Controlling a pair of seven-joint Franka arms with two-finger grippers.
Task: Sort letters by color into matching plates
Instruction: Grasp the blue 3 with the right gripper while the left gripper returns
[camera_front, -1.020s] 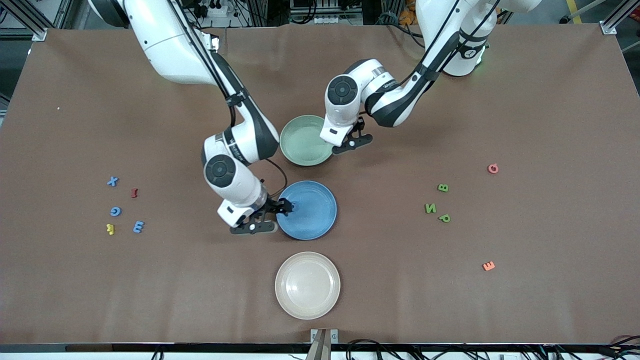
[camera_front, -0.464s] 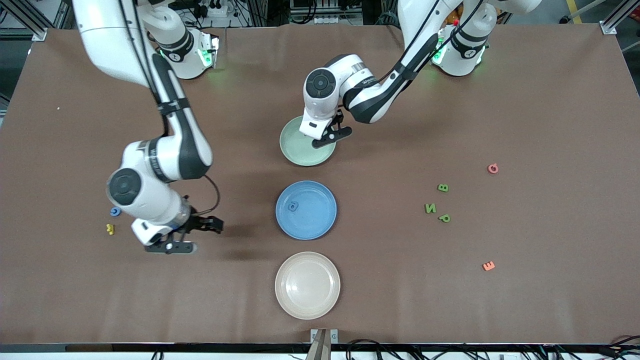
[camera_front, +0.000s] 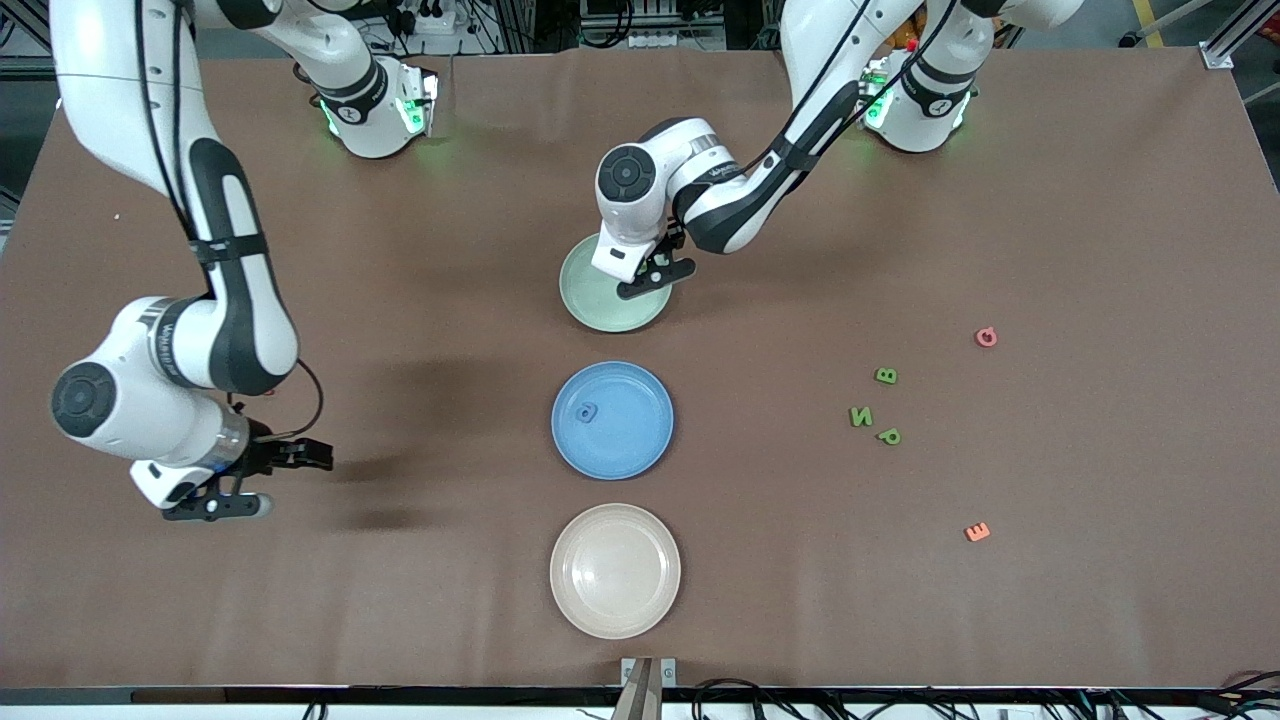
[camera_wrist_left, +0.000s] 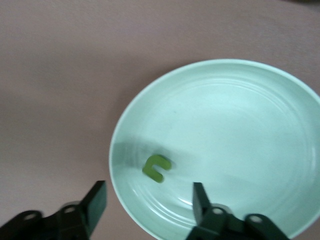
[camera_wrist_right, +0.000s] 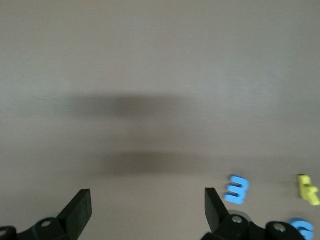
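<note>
My left gripper (camera_front: 668, 250) hangs open over the edge of the pale green plate (camera_front: 590, 295). In the left wrist view it (camera_wrist_left: 149, 197) is open and empty above a green letter (camera_wrist_left: 157, 168) lying in the plate (camera_wrist_left: 225, 130). My right gripper (camera_front: 305, 455) is open and empty over bare table toward the right arm's end. Its wrist view (camera_wrist_right: 147, 205) shows two blue letters (camera_wrist_right: 236, 189) (camera_wrist_right: 300, 227) and a yellow letter (camera_wrist_right: 308, 189) on the table. The blue plate (camera_front: 630, 430) holds one blue letter (camera_front: 587, 411).
A cream plate (camera_front: 615, 570) lies nearer the front camera than the blue plate. Three green letters (camera_front: 886, 376) (camera_front: 861, 416) (camera_front: 889, 436), a pink one (camera_front: 987, 337) and an orange one (camera_front: 977, 532) lie toward the left arm's end.
My right gripper left the blue plate and swung toward its end of the table; a blue letter stays in the plate. My left gripper moved in over the green plate.
</note>
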